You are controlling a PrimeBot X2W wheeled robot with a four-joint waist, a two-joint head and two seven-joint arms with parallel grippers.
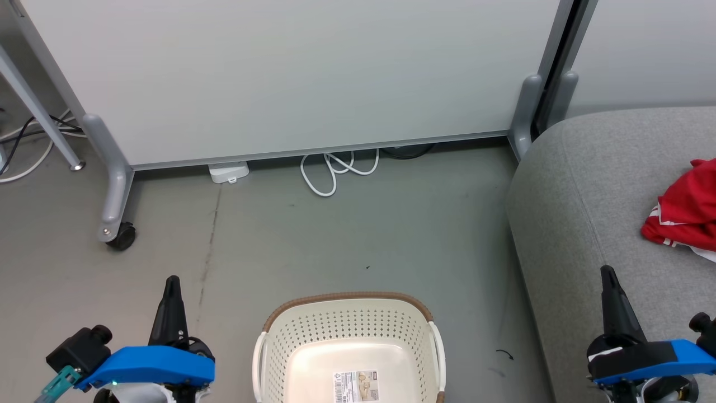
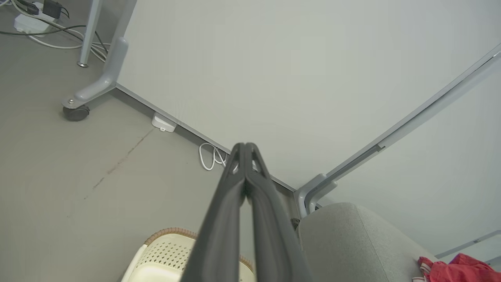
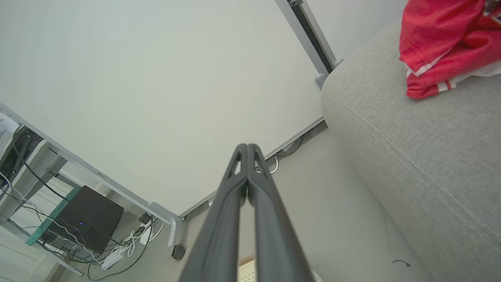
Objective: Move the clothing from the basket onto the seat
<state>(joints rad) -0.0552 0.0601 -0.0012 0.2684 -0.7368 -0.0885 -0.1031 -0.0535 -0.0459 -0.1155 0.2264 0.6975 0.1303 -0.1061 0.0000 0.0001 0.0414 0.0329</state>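
Observation:
The cream perforated basket with a brown rim stands on the floor at the bottom centre, holding nothing but its paper label. Red clothing with white striped trim lies bunched on the grey sofa seat at the right; it also shows in the right wrist view as clothing on the seat. My left gripper is shut, left of the basket, over the floor. My right gripper is shut above the sofa's front edge, short of the clothing. Both grippers hold nothing.
A pale partition wall on wheeled grey feet stands behind. White cable loops and a white power box lie at its base. A table leg and cables are at the far left.

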